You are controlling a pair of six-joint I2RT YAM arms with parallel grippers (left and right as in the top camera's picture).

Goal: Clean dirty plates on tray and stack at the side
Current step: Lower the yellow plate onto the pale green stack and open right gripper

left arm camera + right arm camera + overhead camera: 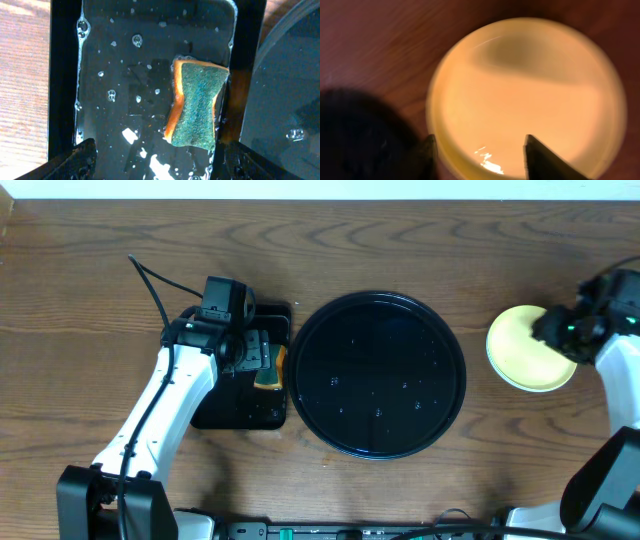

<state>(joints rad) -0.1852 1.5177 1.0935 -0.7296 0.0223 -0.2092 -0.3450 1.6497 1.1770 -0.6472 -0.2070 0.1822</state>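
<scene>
Table [400,250]: mid-brown wood, dark wavy grain. Round tray [330,330]: glossy black, speckled with pale water droplets. Plate [520,350]: plain pale yellow, reads warmer orange-yellow on the right wrist view. Rectangular tray [62,75]: black, wet film with white bubbles. Sponge [197,102]: dark green speckled top, orange-yellow body. Left arm [175,395]: white shell, black joints.

Overhead camera: fixed, looking straight down, far enough to take in much of the brown wooden table [100,260] and both my arms. Left wrist camera: faces down, close over the wet rectangular black tray [62,75], the green-and-orange sponge [197,102] and an edge of the large round glossy black tray [290,75]; overhead shares all three. Right wrist camera: very close above the pale yellow round plate [530,85], blurred; overhead shows it far right.
</scene>
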